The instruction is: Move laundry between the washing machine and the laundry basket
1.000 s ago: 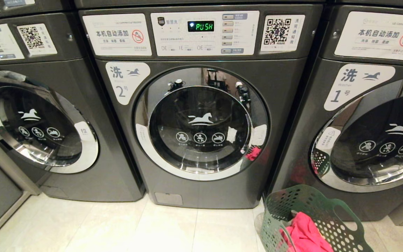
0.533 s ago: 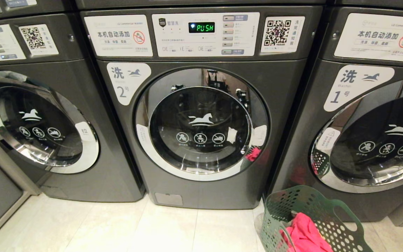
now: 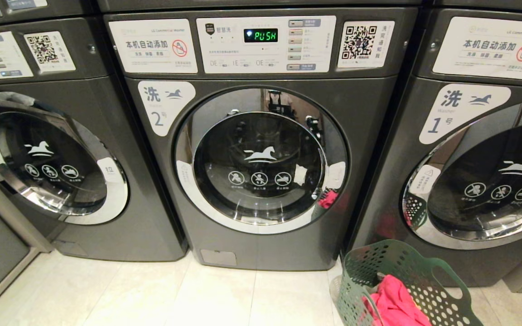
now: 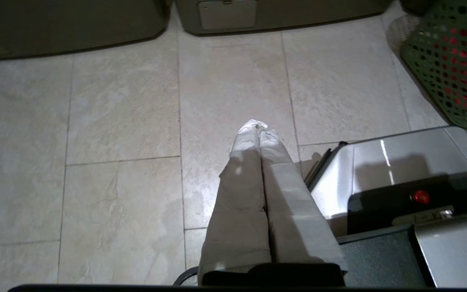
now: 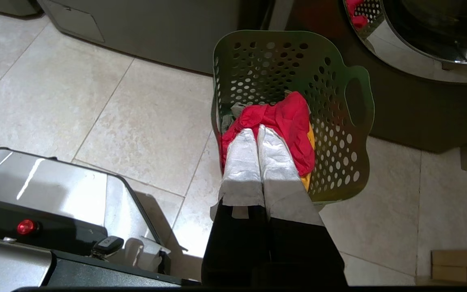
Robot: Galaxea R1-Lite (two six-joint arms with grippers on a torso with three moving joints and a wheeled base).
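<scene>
The left gripper is clenched and empty above the floor. The right gripper is clenched, empty, over red laundry in the basket.

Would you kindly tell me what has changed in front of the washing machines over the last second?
Only the whole head view shifted slightly, so the camera moved, not the things. The grey front-loading washing machine marked 2 keeps its round door shut and its display reads PUSH. The green perforated plastic laundry basket sits on the tiled floor with the pink-red garment inside. Nothing was grasped or released.
</scene>
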